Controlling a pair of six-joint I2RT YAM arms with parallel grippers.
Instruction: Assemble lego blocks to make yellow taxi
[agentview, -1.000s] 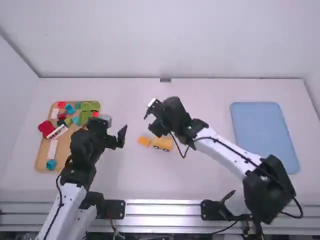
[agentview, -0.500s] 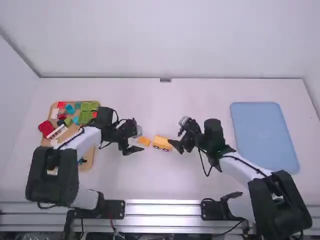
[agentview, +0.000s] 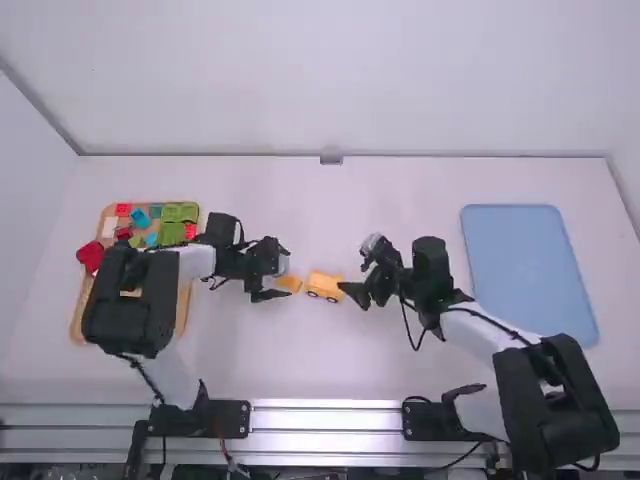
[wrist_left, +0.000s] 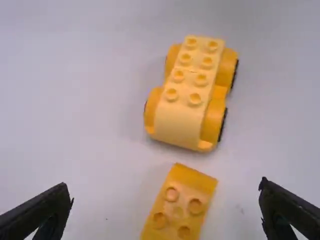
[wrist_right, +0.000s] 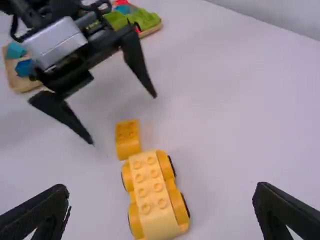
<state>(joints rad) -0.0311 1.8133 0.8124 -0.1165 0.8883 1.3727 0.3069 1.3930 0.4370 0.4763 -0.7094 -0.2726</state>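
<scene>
My left gripper (agentview: 276, 278) is at the left side of the small orange-yellow block (agentview: 289, 284); my right gripper (agentview: 358, 284) stands right of the yellow car body (agentview: 324, 286). In the left wrist view my left gripper (wrist_left: 166, 210) is open, with the studded block (wrist_left: 178, 207) between its spread fingers and the wheeled car body (wrist_left: 190, 95) beyond it. In the right wrist view my right gripper (wrist_right: 160, 210) is open around empty space near the car body (wrist_right: 151, 195). The small block (wrist_right: 128, 138) lies apart from the car's end, on the table.
A wooden tray (agentview: 76, 318) with several red, green and blue blocks stands at the left, partly under the left arm. A red piece (agentview: 90, 257) sits at its left edge. On the right of the table (agentview: 400, 200) lies a blue tray (agentview: 530, 270).
The left gripper has swung from beside the wooden tray rightward to the small block. The right arm has drawn back from above the car body to its right side. The blocks stay put.
</scene>
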